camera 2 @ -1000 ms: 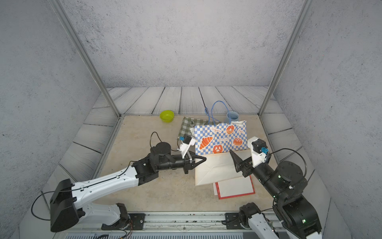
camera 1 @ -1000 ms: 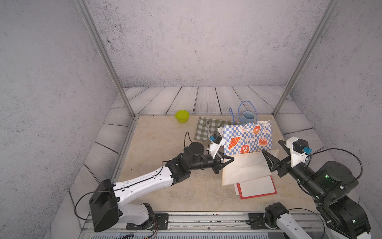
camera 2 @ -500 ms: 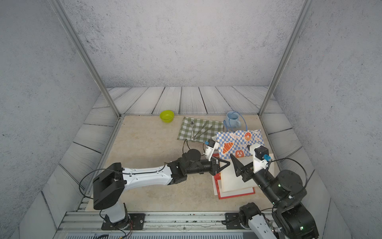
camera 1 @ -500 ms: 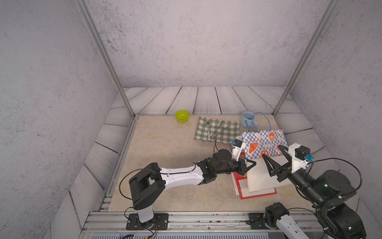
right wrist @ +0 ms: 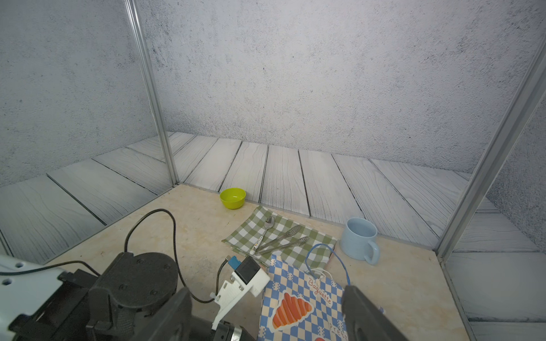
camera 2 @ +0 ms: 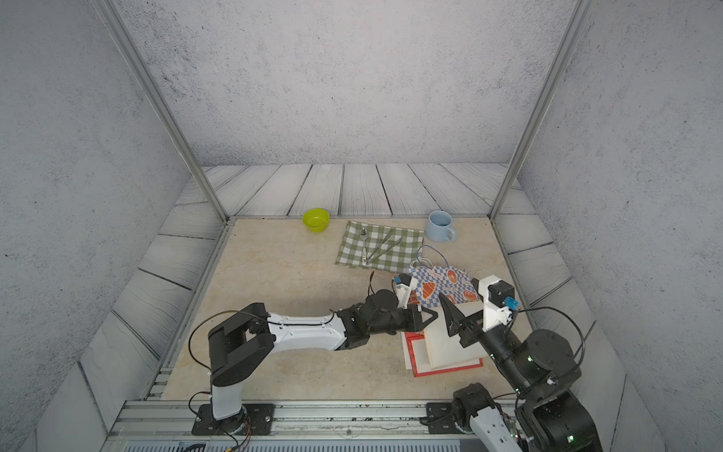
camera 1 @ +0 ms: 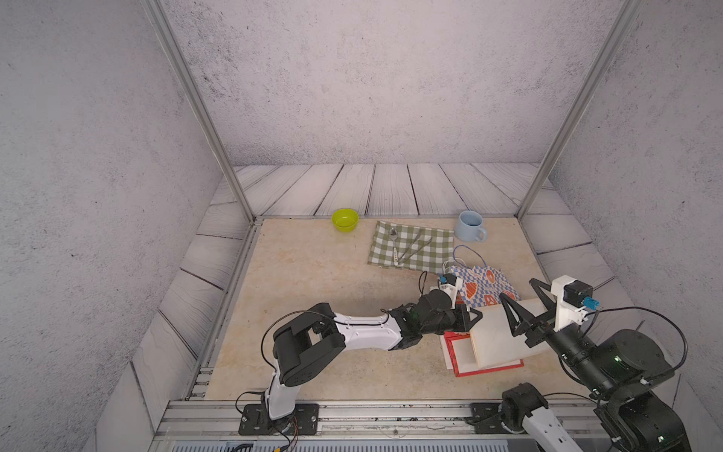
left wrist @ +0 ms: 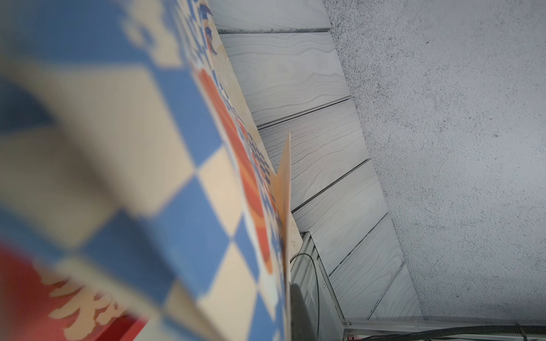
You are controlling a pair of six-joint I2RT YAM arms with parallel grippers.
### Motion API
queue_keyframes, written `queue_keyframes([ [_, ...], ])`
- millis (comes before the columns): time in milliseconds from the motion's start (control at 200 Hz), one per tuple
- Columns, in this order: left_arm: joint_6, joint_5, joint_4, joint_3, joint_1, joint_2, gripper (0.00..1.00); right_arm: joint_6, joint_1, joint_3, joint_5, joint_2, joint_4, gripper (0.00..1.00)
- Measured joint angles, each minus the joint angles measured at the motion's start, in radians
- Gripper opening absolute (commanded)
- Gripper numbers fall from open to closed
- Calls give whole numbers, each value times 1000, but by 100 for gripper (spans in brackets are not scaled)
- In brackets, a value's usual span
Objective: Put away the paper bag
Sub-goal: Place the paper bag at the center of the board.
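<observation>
Blue-check paper bag (camera 1: pixel 487 283), where's it at? (Desk)

Front-right of table (camera 1: pixel 313 274), slanted, its cream panel lying over a red-edged board (camera 1: pixel 489 369). By the look, left gripper (camera 1: pixel 475 316) is pinched tight on the bag's near edge. The right gripper (camera 1: pixel 516 288) has jaws spread well above the panel; it's not touching. (Photog)

Which step? (Desk)

Laying it down flat, I'd say, approx. done. Next: lower it, steady w/ right, then release w/o creasing the paper. (Photog)

The right gripper (right wrist: pixel 269 317) is holding its jaws wide open above the paper bag (right wrist: pixel 301 298), which is lying near the checked cloth (right wrist: pixel 245 234) and blue mug (right wrist: pixel 359 239)
</observation>
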Motion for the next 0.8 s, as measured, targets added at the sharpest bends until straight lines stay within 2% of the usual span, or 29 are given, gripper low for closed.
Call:
queue_keyframes([
  [360,-50,22,-20,-16,16,79,0,14,0,-3,8,-4,-1,81],
  [580,-74,19,-65,-28,33,79,23,14,0,-14,8,-4,0,81],
  [801,-84,-34,-228,-29,40,65,56,14,0,-20,11,-4,0,81],
])
